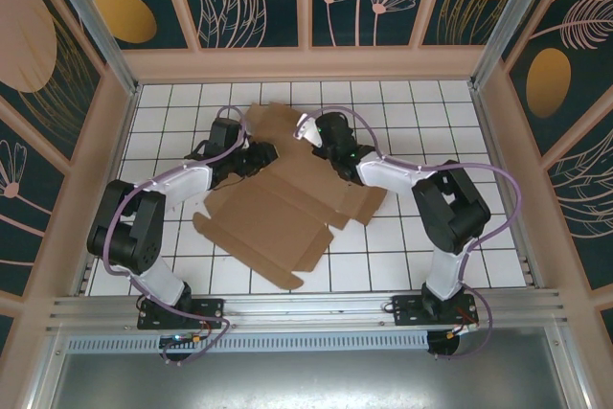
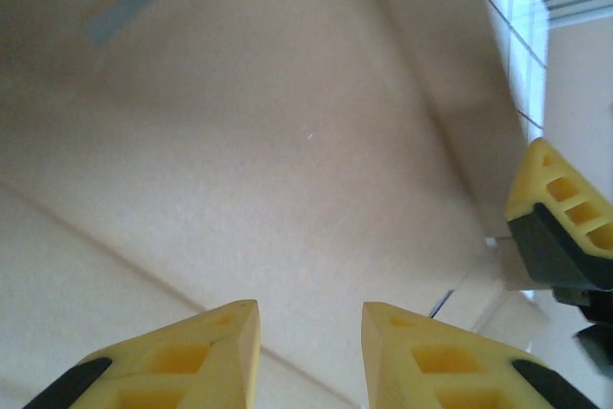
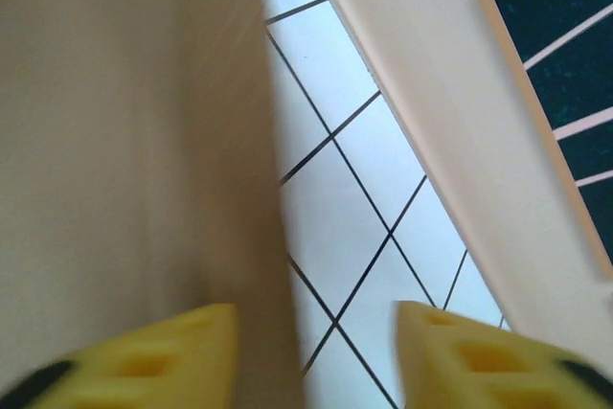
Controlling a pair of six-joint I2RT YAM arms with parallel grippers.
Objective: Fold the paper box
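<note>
The paper box (image 1: 278, 208) is a flat brown die-cut cardboard sheet lying across the middle of the white tiled table, and its far panel (image 1: 278, 126) sits between the two arms. My left gripper (image 1: 261, 155) hovers over the sheet's far left part. In the left wrist view it (image 2: 309, 308) is open, with plain cardboard (image 2: 287, 141) behind the gap and nothing between the fingers. My right gripper (image 1: 308, 129) is at the far panel's right edge. In the right wrist view it (image 3: 316, 313) stands open, the cardboard's edge (image 3: 273, 237) running into the gap beside the left finger (image 3: 172, 352).
A yellow finger of the other gripper (image 2: 565, 217) shows at the right of the left wrist view, close by. Dark patterned walls (image 3: 460, 141) with beige frames stand on three sides of the tiled table (image 1: 431, 112). A metal rail (image 1: 306, 308) runs along the near edge by the arm bases.
</note>
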